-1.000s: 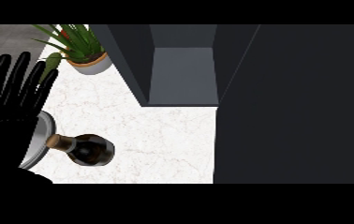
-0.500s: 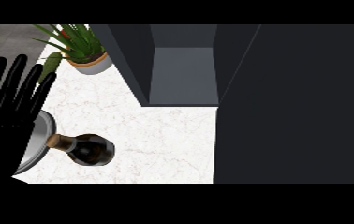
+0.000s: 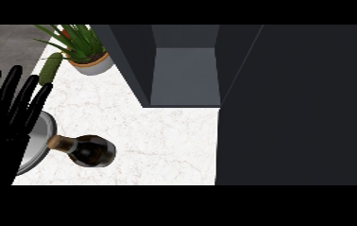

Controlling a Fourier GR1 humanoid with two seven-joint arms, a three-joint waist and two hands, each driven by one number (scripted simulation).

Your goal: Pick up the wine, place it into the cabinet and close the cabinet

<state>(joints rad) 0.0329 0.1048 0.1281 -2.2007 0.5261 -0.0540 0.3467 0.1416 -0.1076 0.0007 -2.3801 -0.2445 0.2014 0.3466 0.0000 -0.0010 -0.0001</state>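
The wine bottle (image 3: 89, 150) stands on the white marbled tabletop (image 3: 160, 135), seen from steeply above: a dark round body with its neck and tan cork end pointing toward the view's left. The cork end reaches the rim of a round grey plate (image 3: 38, 144) that lies just left of the bottle at the tabletop's left edge.

Over that plate, left of the bottle, is the left robot hand (image 3: 20, 111), black, with its fingers straight, spread and pointing up the view. It holds nothing and does not touch the bottle. The right robot hand shows nowhere in the view.

Up and to the right of the bottle, well apart from it, the cabinet (image 3: 185, 69) stands open, its grey inner floor and dark side walls visible. The cabinet's dark door (image 3: 293, 107) fills the view right of the bottle.

Above the bottle, near the cabinet's left wall, sits a potted plant (image 3: 82, 50) with long green leaves in a tan and grey pot. A small green cucumber lies just beside the pot, on its lower left.
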